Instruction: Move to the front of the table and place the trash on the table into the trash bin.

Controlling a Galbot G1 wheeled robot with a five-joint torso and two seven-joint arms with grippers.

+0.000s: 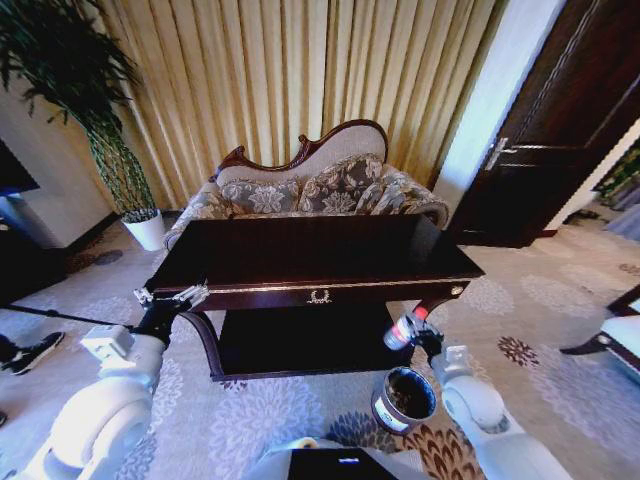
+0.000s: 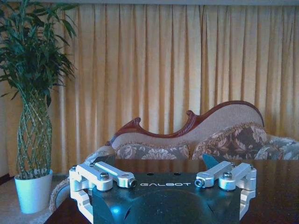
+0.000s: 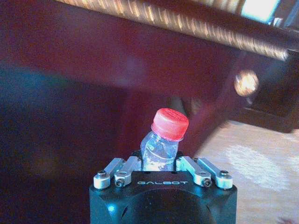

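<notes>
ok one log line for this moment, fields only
right claw: shut on bottle, above trash bin | left claw: open, at table front-left edge | bottle: not yet dropped

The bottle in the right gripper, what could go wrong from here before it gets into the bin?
1. The bottle sits tilted in the right gripper, held high up near its cap, so it might slip or twist out.
2. In the head view the bottle is beside the table front edge, above and short of the trash bin; released here, it may hit the rim or land on the carpet.
3. The left gripper hangs open at the table's corner but is too far from the bottle to knock it.
</notes>
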